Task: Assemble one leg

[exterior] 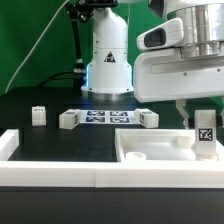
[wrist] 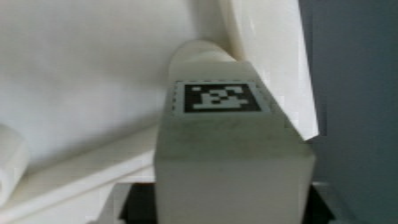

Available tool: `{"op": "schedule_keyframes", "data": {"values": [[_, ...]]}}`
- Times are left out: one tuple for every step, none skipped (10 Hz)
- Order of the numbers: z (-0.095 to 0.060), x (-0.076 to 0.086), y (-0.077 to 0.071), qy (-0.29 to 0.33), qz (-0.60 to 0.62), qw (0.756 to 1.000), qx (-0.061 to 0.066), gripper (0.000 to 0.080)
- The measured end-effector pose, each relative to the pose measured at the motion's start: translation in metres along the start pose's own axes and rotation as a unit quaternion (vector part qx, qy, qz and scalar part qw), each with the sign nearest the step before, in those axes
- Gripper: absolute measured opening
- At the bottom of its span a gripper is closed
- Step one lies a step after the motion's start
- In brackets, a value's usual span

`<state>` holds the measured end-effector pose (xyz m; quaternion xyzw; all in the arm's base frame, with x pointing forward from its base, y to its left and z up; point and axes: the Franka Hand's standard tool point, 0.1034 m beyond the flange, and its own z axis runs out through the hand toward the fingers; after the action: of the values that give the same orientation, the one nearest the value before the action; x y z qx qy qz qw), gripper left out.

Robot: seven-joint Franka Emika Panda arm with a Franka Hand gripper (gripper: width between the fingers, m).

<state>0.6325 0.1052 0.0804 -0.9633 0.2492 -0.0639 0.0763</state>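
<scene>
My gripper [exterior: 204, 112] is shut on a leg [exterior: 206, 133], a short white post with a black-and-white tag, and holds it upright over the near right part of the large white panel [exterior: 150, 150] with the raised rim. In the wrist view the leg [wrist: 231, 140] fills the middle, between the dark fingers [wrist: 150, 203] of the gripper [wrist: 231, 205]. The panel [wrist: 89, 80] lies behind it. Whether the leg's lower end touches the panel is hidden.
Three loose legs lie on the black table: one on the exterior view's left [exterior: 38, 115], one beside it [exterior: 68, 119], one near the middle [exterior: 148, 118]. The marker board [exterior: 105, 117] lies between them. The robot base [exterior: 108, 60] stands behind. A white rail [exterior: 60, 170] edges the front.
</scene>
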Motion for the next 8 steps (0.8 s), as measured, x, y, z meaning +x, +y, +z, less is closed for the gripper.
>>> {"op": "schedule_keyframes", "data": {"values": [[0.0002,-0.0001,0.0014,0.002,0.058,0.998,-0.003,0.0291],[0.0005,-0.0002,0.0028,0.005,0.119,0.993,-0.007,0.0291],[0.0005,-0.0014,0.0042,0.007,0.187,0.982,-0.015,0.0291],[0.0007,-0.0020,0.0056,0.010,0.249,0.968,-0.018,0.0291],[0.0007,-0.0033,0.0075,0.014,0.319,0.947,-0.020,0.0291],[0.0006,-0.0051,0.0084,0.013,0.379,0.925,-0.019,0.0291],[0.0005,-0.0080,0.0077,0.012,0.424,0.906,-0.022,0.0292],[0.0005,-0.0098,0.0067,0.013,0.448,0.893,-0.023,0.0292]]}}
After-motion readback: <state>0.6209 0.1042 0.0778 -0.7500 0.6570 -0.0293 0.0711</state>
